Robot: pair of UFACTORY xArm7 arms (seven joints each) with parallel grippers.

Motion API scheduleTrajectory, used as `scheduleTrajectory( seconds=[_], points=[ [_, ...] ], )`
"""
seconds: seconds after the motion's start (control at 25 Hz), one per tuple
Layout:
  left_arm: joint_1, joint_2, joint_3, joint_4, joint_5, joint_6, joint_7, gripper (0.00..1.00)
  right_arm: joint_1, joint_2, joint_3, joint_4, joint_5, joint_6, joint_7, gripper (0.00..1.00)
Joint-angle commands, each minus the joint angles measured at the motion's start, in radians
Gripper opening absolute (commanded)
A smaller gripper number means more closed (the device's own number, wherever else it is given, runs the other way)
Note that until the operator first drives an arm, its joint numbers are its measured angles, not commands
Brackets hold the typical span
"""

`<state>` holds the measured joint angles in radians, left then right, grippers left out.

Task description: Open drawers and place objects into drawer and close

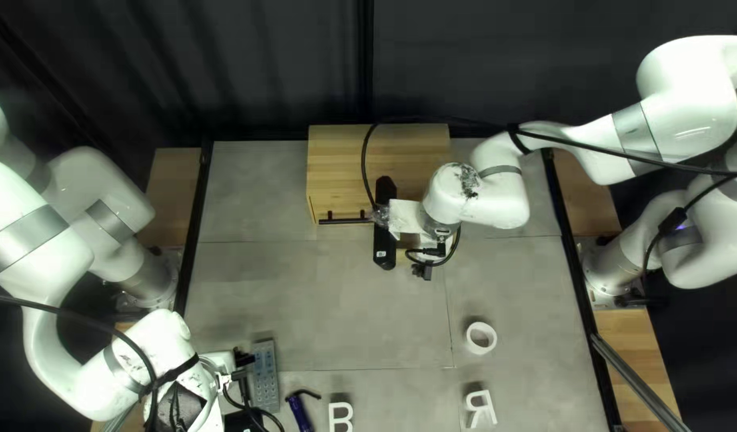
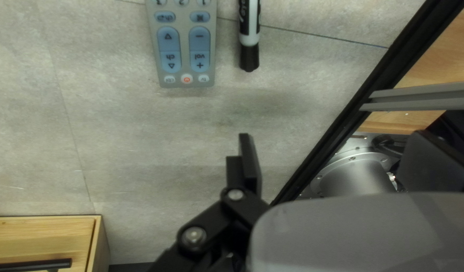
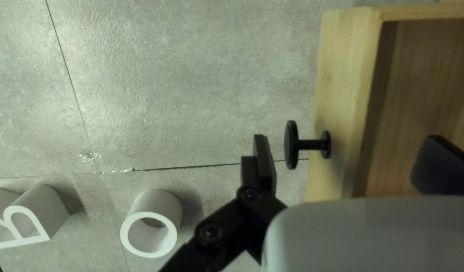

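Drawers on a wooden cabinet point(image 1: 328, 164) show two black pulls: one bar handle point(image 1: 344, 220) and one round knob point(image 3: 292, 144), the latter on an open drawer point(image 3: 342, 75). Two fingers stand apart on the right gripper point(image 1: 424, 264), the knob showing between them. Open, too, is the left gripper point(image 1: 243, 364), above the table point(image 1: 312, 296) near one grey remote point(image 2: 186, 45) and one marker point(image 2: 249, 30) beside it. Elsewhere on the table lie one purple-bodied item point(image 1: 300, 414), two white letter blocks point(image 1: 481, 408) and one white ring point(image 1: 481, 338).
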<state>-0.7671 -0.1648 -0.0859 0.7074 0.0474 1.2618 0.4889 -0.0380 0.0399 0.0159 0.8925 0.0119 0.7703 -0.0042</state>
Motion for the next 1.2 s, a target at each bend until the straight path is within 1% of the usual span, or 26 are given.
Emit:
scheduleTrajectory(
  seconds=[0.04,0.6,1.2],
  points=[
    [0.0,0.0,0.0,0.0,0.0,0.0,0.0,1.0,0.0,0.005,0.002,0.017,0.016,0.023,-0.037,1.0],
    [0.0,0.0,0.0,0.0,0.0,0.0,0.0,1.0,-0.005,0.025,0.005,0.047,0.068,0.074,-0.119,1.0],
    [0.0,0.0,0.0,0.0,0.0,0.0,0.0,1.0,-0.002,0.011,0.01,0.052,0.082,0.097,-0.119,1.0]
  ],
)
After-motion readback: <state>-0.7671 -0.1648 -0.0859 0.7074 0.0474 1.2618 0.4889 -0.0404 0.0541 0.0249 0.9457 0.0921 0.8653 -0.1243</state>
